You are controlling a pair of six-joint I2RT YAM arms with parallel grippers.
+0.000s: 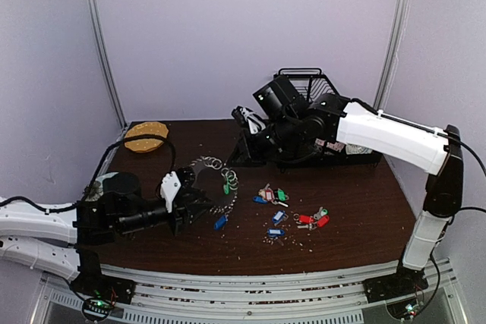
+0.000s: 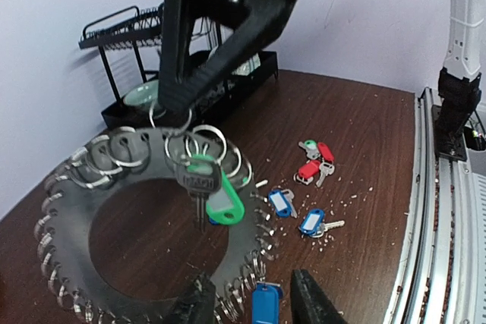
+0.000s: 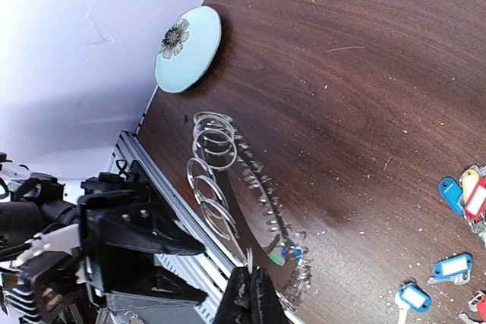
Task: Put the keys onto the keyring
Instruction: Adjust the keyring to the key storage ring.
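The keyring is a dark flat loop edged with many silver split rings, held up above the table's middle left. My right gripper is shut on one split ring and lifts it at the loop's far side. From that ring hangs a key with a green tag. My left gripper is open at the loop's near edge, a blue-tagged key lying between its fingers untouched. More keys lie loose to the right: red, blue and green ones.
A black dish rack stands at the back right. A pale blue plate with a flower and a yellow-brown disc sit at the left. Pale crumbs are scattered round the loose keys. A metal rail runs along the front edge.
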